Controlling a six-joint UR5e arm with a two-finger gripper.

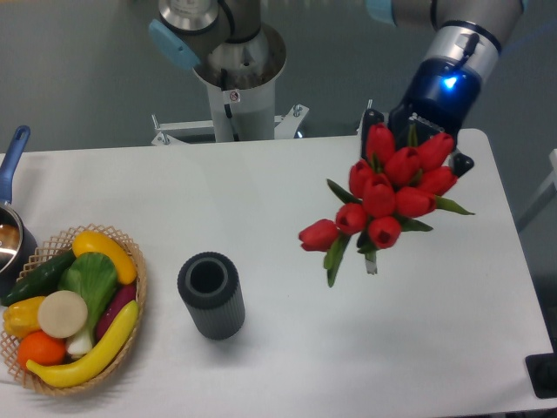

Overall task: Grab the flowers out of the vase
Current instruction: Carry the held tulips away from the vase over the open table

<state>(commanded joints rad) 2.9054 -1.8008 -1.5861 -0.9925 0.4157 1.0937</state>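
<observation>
No readable brand text on the gripper (416, 139) body in this frame; only a lit blue LED on its dark blue housing. A small red-and-white sticker sits on the arm base column (233, 83), far left of the gripper, too small to read.

Gripper is at the upper right, mostly hidden behind the flowers (387, 193). Black finger parts poke out on either side of the bunch, near the top buds. Jaws are closed around the bunch, holding it; exact contact point is hidden by the buds, so the width of opening can't be read beyond that.

Flowers hang just below and in front of the gripper, clear of the table (287, 192), in the air. Red tulip buds are clustered, one bud sticking out to the lower left; green leaves splay out to the sides and below; a short stem end points down under the cluster.

The vase (211, 295) is well apart from the gripper, down and to the left, standing upright on the white table, dark grey, ribbed, mouth open with nothing in it.

Further left of the vase, a wicker basket (137, 283) holds toy produce: bananas, cucumber, orange, a white round item, greens. At the far left edge, a metal pot (9, 239) with a blue handle, partly cut off.
</observation>
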